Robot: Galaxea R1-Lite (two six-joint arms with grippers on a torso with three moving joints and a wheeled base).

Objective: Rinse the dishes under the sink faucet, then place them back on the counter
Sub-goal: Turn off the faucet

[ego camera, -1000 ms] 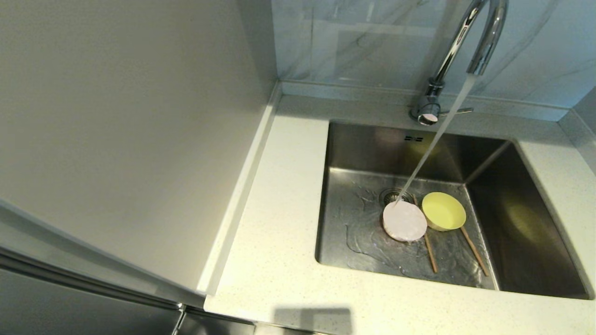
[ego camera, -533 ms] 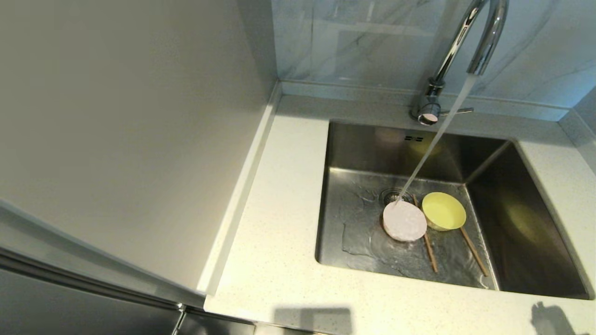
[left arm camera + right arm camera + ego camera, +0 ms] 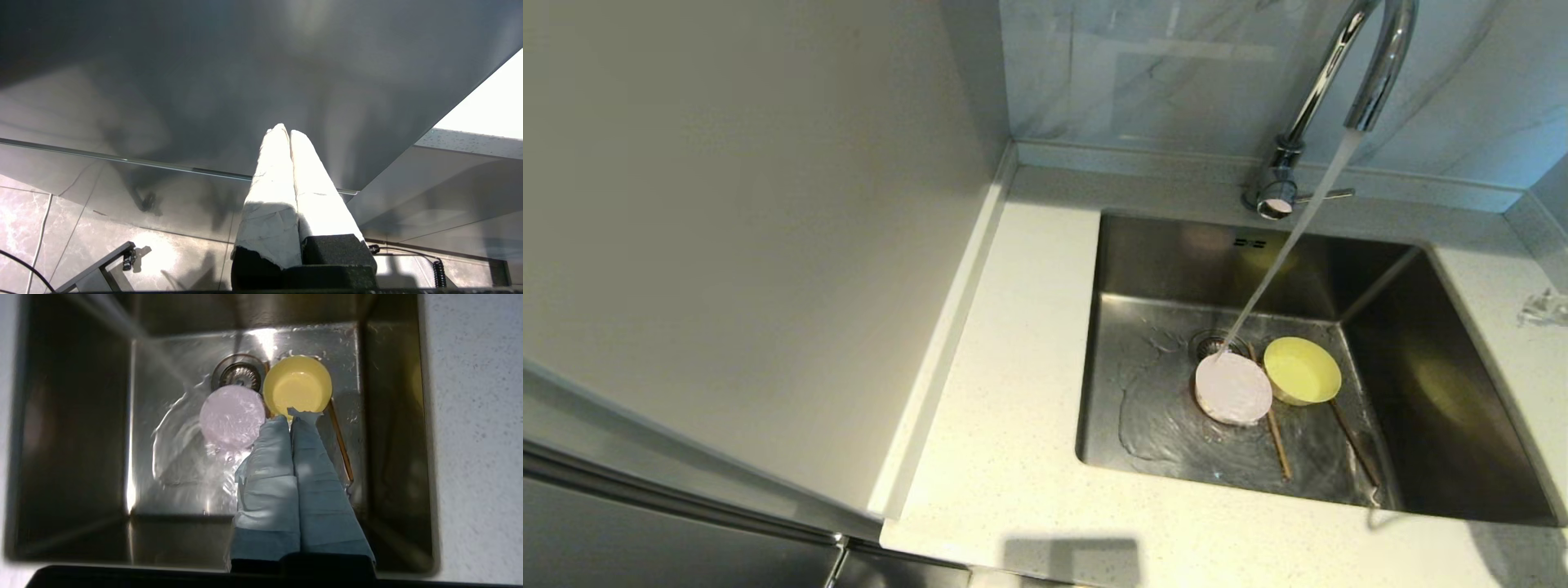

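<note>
While water hits pink bowl (brim-full), right gripper jaws closed, empty, above sink.

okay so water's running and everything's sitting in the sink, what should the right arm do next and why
Probably open the right gripper, whose fingers are pressed together, and lower it toward the yellow-green bowl. It hangs above the sink with that bowl just beyond its tips, nothing held, while the stream lands on the pink bowl.
</note>
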